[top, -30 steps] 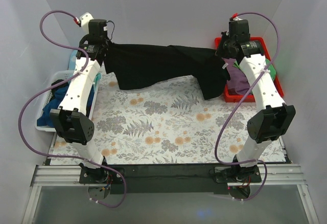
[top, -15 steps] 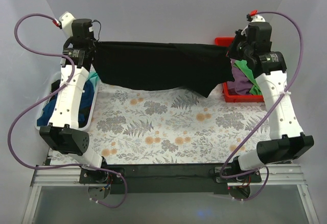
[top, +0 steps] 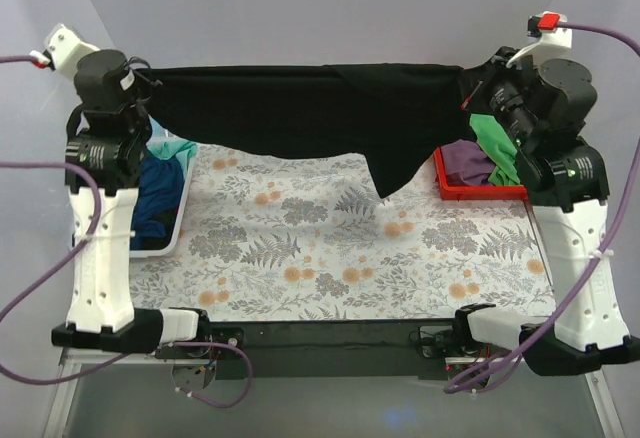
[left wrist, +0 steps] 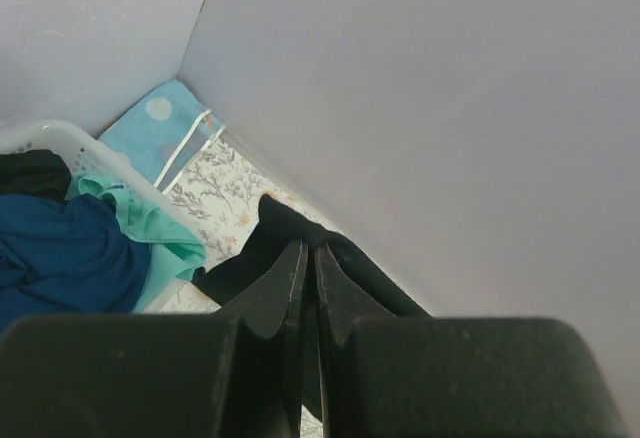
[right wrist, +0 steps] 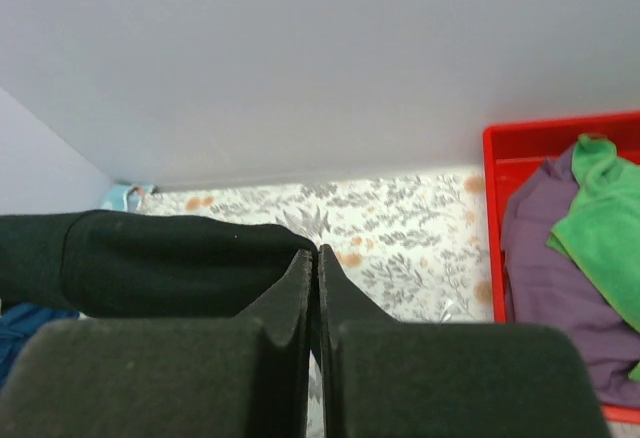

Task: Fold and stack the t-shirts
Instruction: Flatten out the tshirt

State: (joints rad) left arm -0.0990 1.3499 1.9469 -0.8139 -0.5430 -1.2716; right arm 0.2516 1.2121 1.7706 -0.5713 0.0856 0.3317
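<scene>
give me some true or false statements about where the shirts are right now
The black t-shirt hangs stretched between the left hand and the right hand. True.
The red bin is empty. False: it holds purple cloth and green cloth.
The black t-shirt is neatly folded. False: it is held up, unfolded.
The white basket holds dark blue cloth and teal cloth. True.
</scene>
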